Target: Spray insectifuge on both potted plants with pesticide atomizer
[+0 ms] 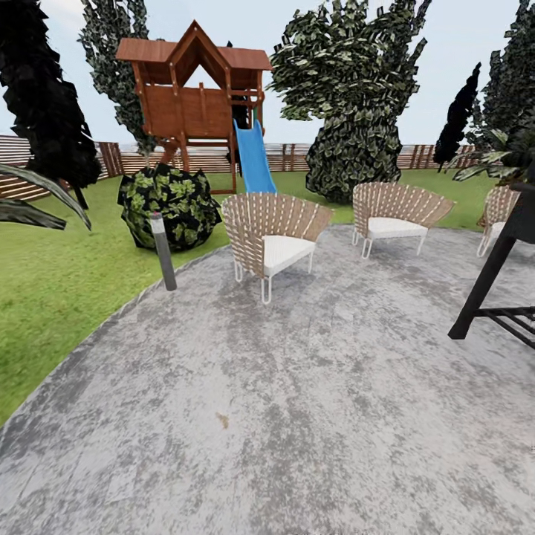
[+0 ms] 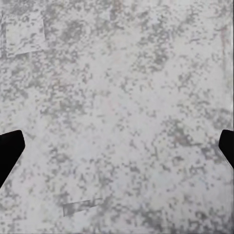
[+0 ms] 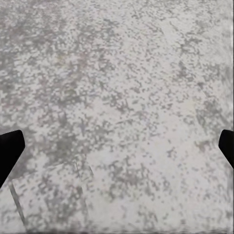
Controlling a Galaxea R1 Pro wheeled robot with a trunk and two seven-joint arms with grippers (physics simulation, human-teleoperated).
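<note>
A round stone patio (image 1: 297, 416) spreads below the robot's head camera, edged by lawn (image 1: 52, 290), with a wooden playhouse and blue slide (image 1: 253, 158) behind three woven chairs (image 1: 271, 230) and a grey bollard lamp (image 1: 163, 251). No spray bottle or potted rosettes are in sight, so the step is searching: turn slowly and scan the lawn edges. Both the left gripper (image 2: 117, 146) and the right gripper (image 3: 117, 146) hang wide apart, holding nothing, over bare stone.

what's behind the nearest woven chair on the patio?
Behind the nearest woven chair with a white cushion stands a wooden playhouse with a blue slide, then the slatted fence. The chair's back hides the slide's foot and the grass there.
</note>
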